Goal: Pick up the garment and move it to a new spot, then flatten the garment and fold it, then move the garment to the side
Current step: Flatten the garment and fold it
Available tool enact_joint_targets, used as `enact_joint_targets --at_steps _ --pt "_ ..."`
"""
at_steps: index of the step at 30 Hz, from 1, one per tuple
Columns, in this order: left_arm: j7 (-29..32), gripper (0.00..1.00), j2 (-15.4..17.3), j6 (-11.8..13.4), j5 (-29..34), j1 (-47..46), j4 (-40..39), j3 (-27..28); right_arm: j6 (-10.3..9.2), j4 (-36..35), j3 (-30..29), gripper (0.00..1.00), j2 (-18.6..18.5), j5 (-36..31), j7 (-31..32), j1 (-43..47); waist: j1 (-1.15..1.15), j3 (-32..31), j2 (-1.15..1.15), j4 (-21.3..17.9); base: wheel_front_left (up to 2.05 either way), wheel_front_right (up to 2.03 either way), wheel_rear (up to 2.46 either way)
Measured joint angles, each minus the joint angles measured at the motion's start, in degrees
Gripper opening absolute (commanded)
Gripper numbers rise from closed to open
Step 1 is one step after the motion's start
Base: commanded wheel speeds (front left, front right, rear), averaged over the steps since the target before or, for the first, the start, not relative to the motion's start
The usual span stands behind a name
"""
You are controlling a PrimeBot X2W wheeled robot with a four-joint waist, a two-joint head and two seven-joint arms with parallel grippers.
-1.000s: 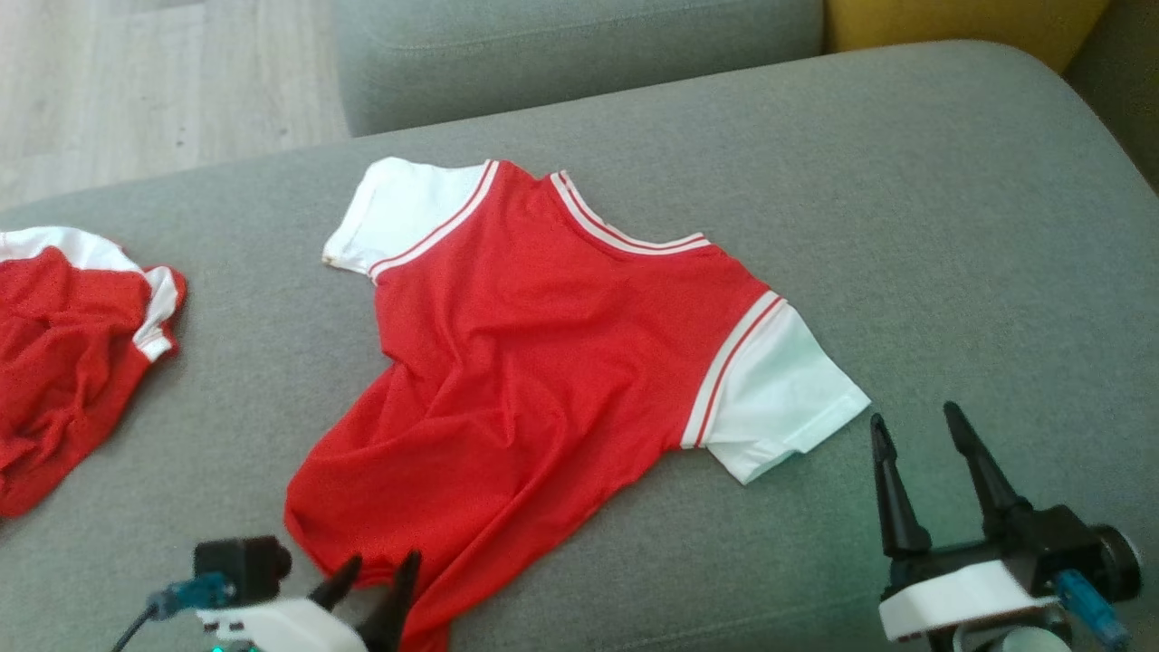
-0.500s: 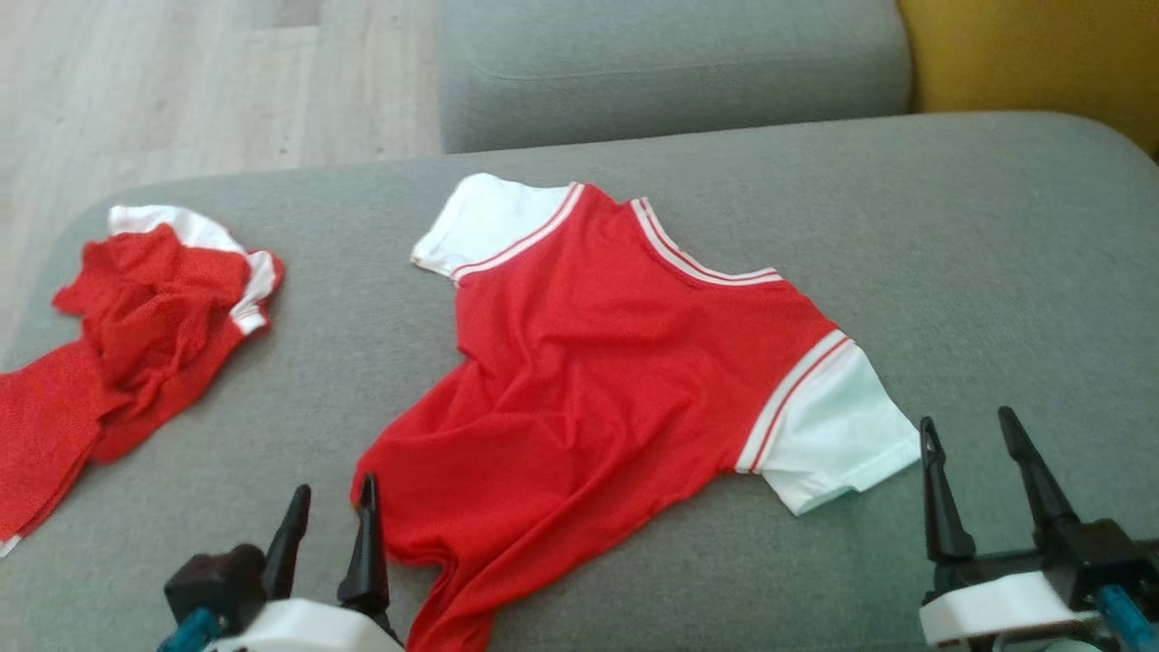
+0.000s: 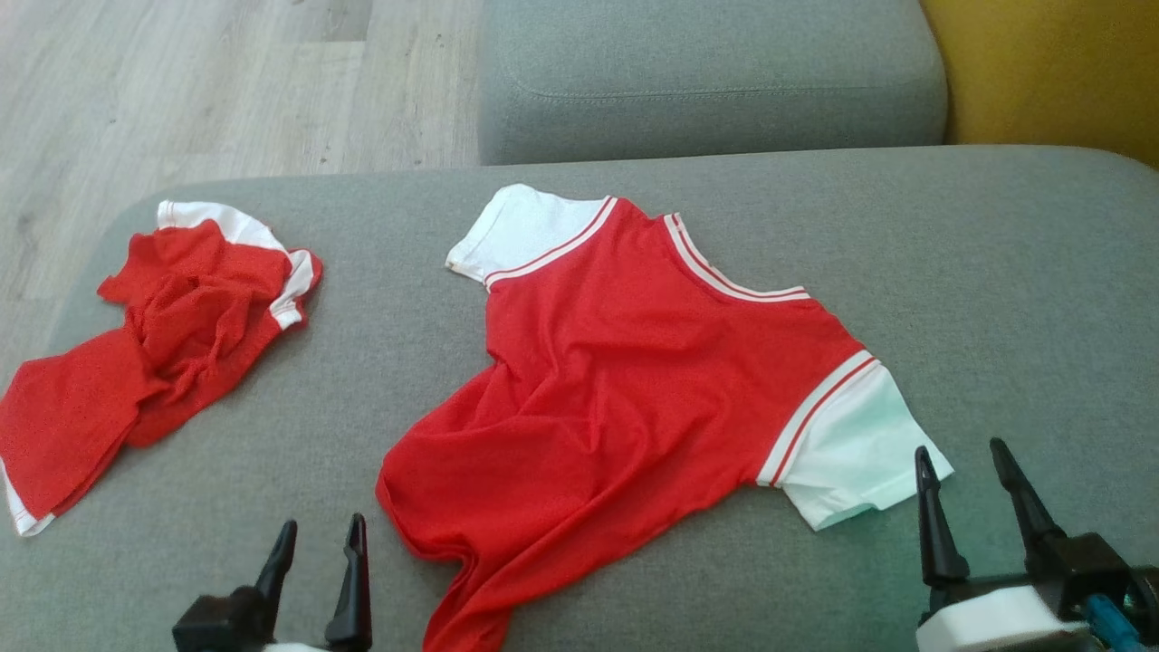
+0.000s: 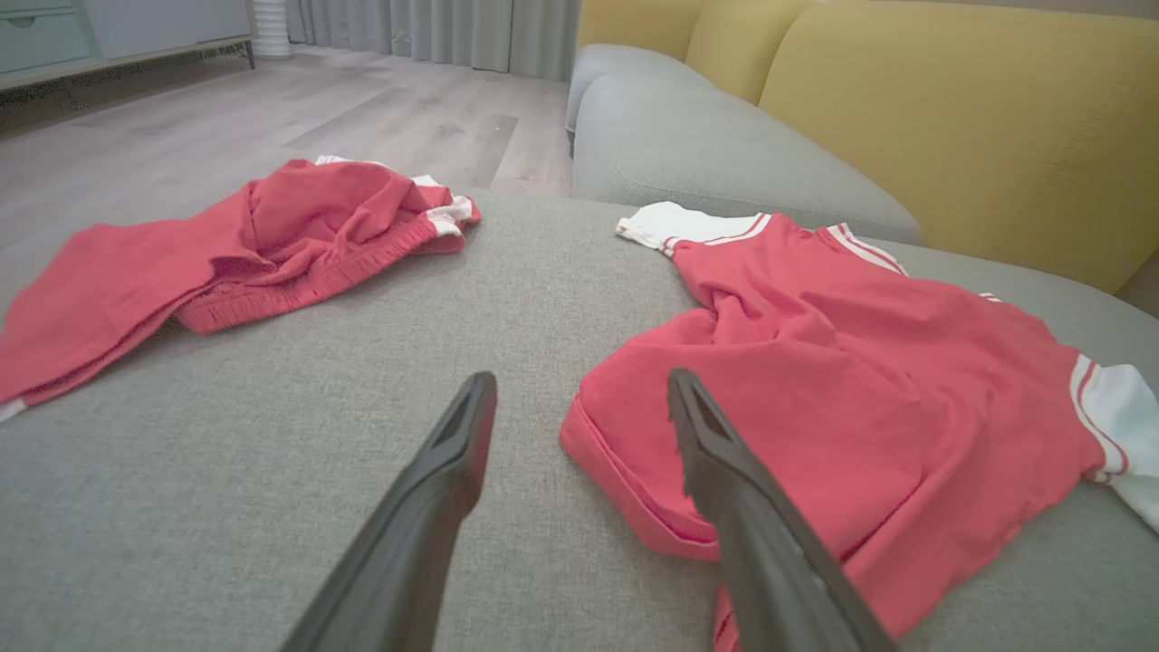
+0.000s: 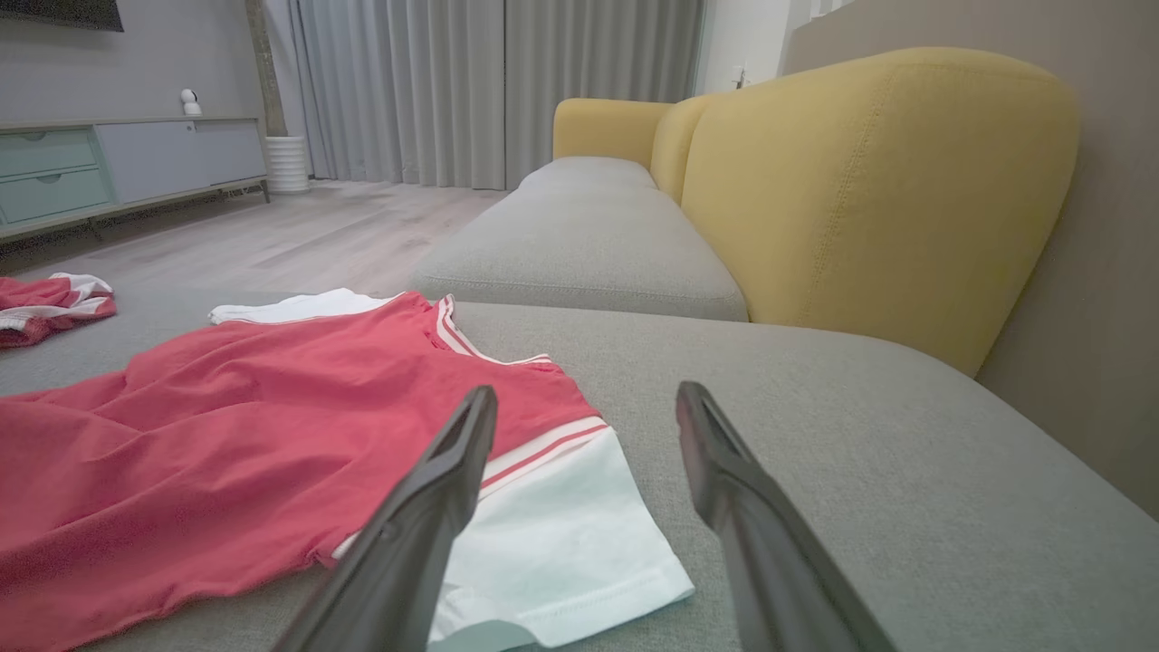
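Note:
The garment (image 3: 625, 380), a red shirt with white sleeves and striped trim, lies spread out with some wrinkles on a grey sofa cushion (image 3: 996, 272). My left gripper (image 3: 323, 523) is open just left of the shirt's lower hem corner, holding nothing. In the left wrist view the open left gripper (image 4: 581, 380) points at that hem corner of the garment (image 4: 860, 380). My right gripper (image 3: 960, 448) is open beside the near white sleeve (image 3: 856, 453), apart from it. The right wrist view shows the open right gripper (image 5: 589, 392) over the sleeve's edge of the garment (image 5: 226, 435).
A second red garment (image 3: 163, 335) lies crumpled near the cushion's left edge, also seen as a red heap (image 4: 226, 244). Another grey seat (image 3: 706, 81) adjoins at the back, with a yellow backrest (image 3: 1041, 72) on the right. Wood floor (image 3: 181, 91) lies beyond the left edge.
The head camera has turned, shifting the whole picture right and down. Relative to the shirt, my left gripper has moved from over the hem to just left of it. The right gripper stays by the sleeve.

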Motion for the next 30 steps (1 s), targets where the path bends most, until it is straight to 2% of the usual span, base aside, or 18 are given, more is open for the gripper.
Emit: enact_joint_targets --at_steps 4,10,25,27,30 --pt "0.0 1.00 -2.1 -4.4 4.1 -0.2 0.4 3.5 0.00 1.5 0.5 1.00 0.0 0.7 0.0 0.0 0.00 0.1 0.00 0.3 0.00 0.00 0.00" --pt "0.0 1.00 -3.8 -7.5 6.8 -0.2 0.8 6.4 0.00 2.3 1.1 1.00 0.0 1.1 0.0 0.0 0.00 0.2 0.00 0.0 0.00 0.00 0.00" --pt "0.2 1.00 -4.8 -11.1 7.7 0.2 6.0 5.4 0.00 3.1 1.8 1.00 0.0 0.4 0.0 -0.8 0.00 0.3 0.00 -1.3 0.00 0.00 0.00" --pt "2.4 1.00 -4.8 -11.1 7.7 1.2 6.1 4.6 0.00 5.2 1.9 1.00 0.0 -1.1 0.5 -2.0 0.00 0.2 0.00 -1.4 0.00 0.00 0.00" --pt "9.0 1.00 -4.1 -11.6 7.6 2.6 4.1 3.2 0.00 7.0 2.9 1.00 -0.4 -2.5 5.1 -4.6 0.00 0.2 0.00 -1.2 0.00 0.00 0.00"
